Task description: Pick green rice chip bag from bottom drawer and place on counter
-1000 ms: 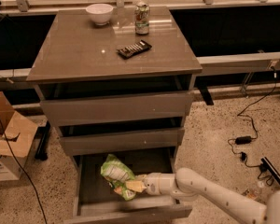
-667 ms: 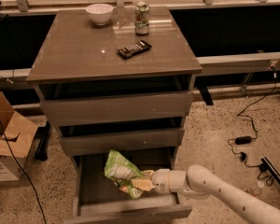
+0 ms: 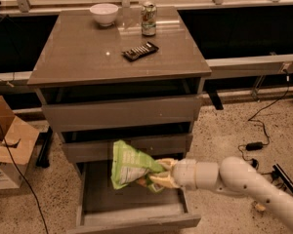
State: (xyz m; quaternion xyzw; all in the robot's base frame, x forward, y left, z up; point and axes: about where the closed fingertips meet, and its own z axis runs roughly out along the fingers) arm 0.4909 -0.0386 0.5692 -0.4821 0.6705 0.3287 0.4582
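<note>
The green rice chip bag, light green with a white printed panel, hangs lifted above the open bottom drawer, in front of the middle drawer's face. My gripper reaches in from the right on a white arm and is shut on the bag's right lower end. The counter is the glossy grey-brown top of the cabinet, above and behind the bag.
On the counter stand a white bowl, a green-and-white drink can and a dark snack bar. A cardboard box sits on the floor at left. Cables and a power brick lie on the floor at right.
The bag has risen out of the bottom drawer, held in my gripper, from low in the drawer to hanging in front of the middle drawer. My arm has lifted with it.
</note>
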